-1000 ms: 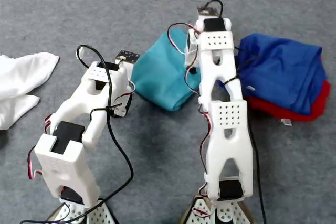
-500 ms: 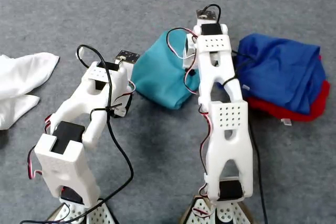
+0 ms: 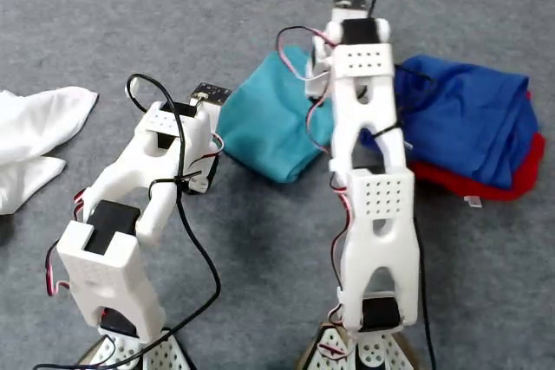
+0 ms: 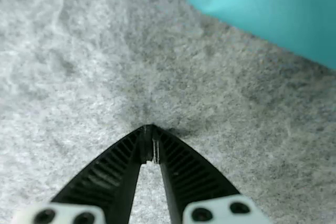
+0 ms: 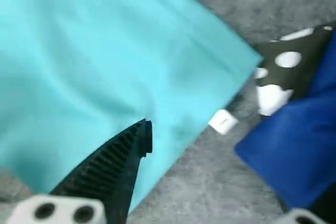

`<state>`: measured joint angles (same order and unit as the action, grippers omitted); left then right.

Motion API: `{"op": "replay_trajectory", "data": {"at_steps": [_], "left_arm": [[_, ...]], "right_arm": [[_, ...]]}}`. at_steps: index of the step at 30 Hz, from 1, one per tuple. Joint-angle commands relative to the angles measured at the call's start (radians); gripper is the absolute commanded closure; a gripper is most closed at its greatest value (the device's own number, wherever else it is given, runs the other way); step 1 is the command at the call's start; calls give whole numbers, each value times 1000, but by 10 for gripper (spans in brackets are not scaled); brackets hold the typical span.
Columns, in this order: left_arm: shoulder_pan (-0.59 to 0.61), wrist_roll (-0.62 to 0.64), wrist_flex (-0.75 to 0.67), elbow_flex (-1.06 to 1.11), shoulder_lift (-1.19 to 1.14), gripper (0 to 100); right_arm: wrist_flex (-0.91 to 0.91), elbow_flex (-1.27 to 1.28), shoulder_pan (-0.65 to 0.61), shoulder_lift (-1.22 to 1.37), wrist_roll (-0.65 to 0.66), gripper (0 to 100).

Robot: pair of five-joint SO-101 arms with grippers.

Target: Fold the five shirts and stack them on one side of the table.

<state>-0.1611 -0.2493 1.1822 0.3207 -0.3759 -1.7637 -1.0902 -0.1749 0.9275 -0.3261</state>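
A folded teal shirt (image 3: 264,123) lies mid-table between the two arms. To its right, a blue shirt (image 3: 468,119) is stacked on a red one (image 3: 516,171). At the left edge a white shirt (image 3: 35,127) lies crumpled. My right arm (image 3: 364,110) stretches over the teal shirt's right side. My right gripper (image 5: 210,177) hangs open above the teal shirt (image 5: 94,56), with one black finger (image 5: 131,148) over the cloth, the blue shirt (image 5: 294,150) beside it and a black dotted garment (image 5: 296,59) beyond. My left gripper (image 4: 150,139) is shut and empty on the grey felt, close to the teal shirt (image 4: 273,9).
Grey felt (image 3: 260,240) covers the whole table, with bare room in front of the teal shirt and along the far side. My left arm (image 3: 165,153) stands between the white and teal shirts. A white tag (image 5: 223,121) sticks out at the teal shirt's edge.
My right arm's wrist has risen a little over the teal shirt. The left arm and the shirts have stayed put.
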Motion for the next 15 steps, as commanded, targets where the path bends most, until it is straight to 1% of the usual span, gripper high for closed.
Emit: {"op": "replay_trajectory", "data": {"at_steps": [1, 3, 5, 9, 10, 12, 15], "left_arm": [[9, 3, 8, 106, -19, 982], [9, 3, 8, 106, -19, 982], [9, 3, 8, 106, -19, 982], [9, 3, 8, 106, -19, 982], [9, 3, 8, 106, -19, 982], [9, 3, 8, 106, -19, 982], [9, 3, 8, 106, -19, 982]], "right_arm": [[-15, -2, -45, -50, -80, 501], [-2, -10, -45, -21, -126, 505], [5, -10, -39, 4, -158, 550], [15, -15, -25, 28, -164, 730], [17, -24, -21, 31, -164, 761], [20, -47, -5, 35, -164, 775], [25, -59, 13, 35, -164, 745]]}}
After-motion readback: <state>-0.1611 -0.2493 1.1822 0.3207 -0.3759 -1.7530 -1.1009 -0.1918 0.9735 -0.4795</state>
